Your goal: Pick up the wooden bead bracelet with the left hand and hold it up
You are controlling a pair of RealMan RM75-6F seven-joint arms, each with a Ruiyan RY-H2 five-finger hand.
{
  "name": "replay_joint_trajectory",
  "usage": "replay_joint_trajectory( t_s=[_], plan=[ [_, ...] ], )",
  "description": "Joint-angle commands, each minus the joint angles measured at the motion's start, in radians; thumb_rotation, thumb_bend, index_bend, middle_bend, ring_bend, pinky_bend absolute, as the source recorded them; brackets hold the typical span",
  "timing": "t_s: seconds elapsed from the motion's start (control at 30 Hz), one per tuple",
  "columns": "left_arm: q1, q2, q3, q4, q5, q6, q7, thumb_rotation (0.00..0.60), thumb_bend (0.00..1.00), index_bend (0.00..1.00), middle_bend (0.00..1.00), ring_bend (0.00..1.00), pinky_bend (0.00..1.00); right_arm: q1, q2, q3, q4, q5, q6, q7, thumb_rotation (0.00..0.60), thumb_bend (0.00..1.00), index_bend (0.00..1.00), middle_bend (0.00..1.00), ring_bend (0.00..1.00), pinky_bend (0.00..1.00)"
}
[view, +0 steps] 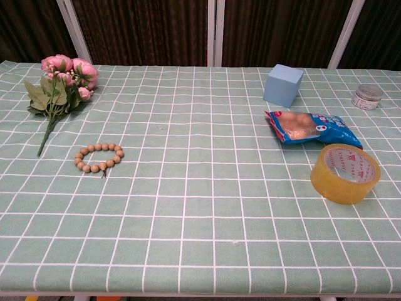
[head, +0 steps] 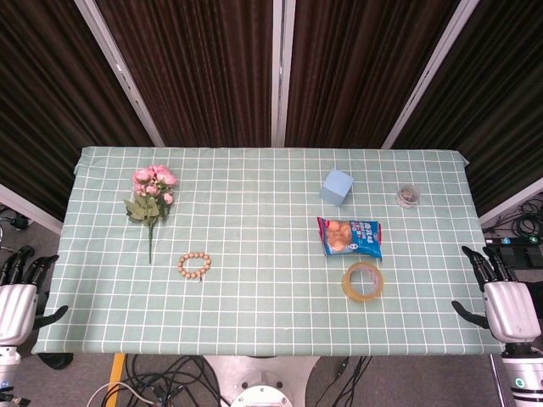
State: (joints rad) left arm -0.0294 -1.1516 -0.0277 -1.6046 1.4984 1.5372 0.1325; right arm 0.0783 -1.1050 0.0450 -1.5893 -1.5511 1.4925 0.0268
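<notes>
Both hands, left hand [head: 17,301] and right hand [head: 507,303], I am holding spread, flanking the table [head: 271,331]; bracelet [head: 193,265] lying untouched.

On the tabletop [head: 254,322], the wooden bead bracelet [head: 193,265] lies toward the left, just in front and to the right of the flower bouquet [head: 150,197]. On the right half, a cube [head: 337,186] sits toward the back, with a small tin [head: 408,197] further right. A snack packet [head: 349,236] lies in front of the cube, and a roll of tape [head: 363,281] lies just in front of the packet. The left robot hand [head: 19,298] hangs off the left edge, the right robot hand [head: 502,298] off the right edge.
</notes>
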Motion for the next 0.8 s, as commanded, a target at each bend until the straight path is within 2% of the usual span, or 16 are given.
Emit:
replay_joint_trajectory(
  t_s=[0.03,0.53,0.63,0.8],
  plan=[
    [0.000,-0.001,0.001,-0.001,0.000,-0.001,0.002,0.600,0.02,0.17,0.19,0.04,0.07,0.002,0.000,0.001,0.002,0.000,-0.002,0.001,0.600,0.06,0.07,0.17,0.06,0.19],
    [-0.015,0.002,0.000,0.005,0.052,0.013,-0.016,0.600,0.02,0.18,0.19,0.04,0.07,-0.024,0.012,-0.004,0.008,-0.022,0.054,0.029,0.600,0.06,0.07,0.17,0.06,0.19],
    [-0.052,0.008,-0.007,0.018,0.091,-0.010,-0.042,0.600,0.02,0.20,0.22,0.04,0.07,-0.028,0.020,-0.002,0.003,-0.030,0.066,0.031,0.600,0.06,0.07,0.17,0.06,0.19],
    [-0.180,-0.011,-0.034,0.078,0.202,-0.085,-0.120,0.600,0.02,0.30,0.33,0.11,0.10,-0.024,0.038,0.004,-0.018,-0.045,0.075,0.015,0.600,0.06,0.07,0.17,0.06,0.19]
  ],
)
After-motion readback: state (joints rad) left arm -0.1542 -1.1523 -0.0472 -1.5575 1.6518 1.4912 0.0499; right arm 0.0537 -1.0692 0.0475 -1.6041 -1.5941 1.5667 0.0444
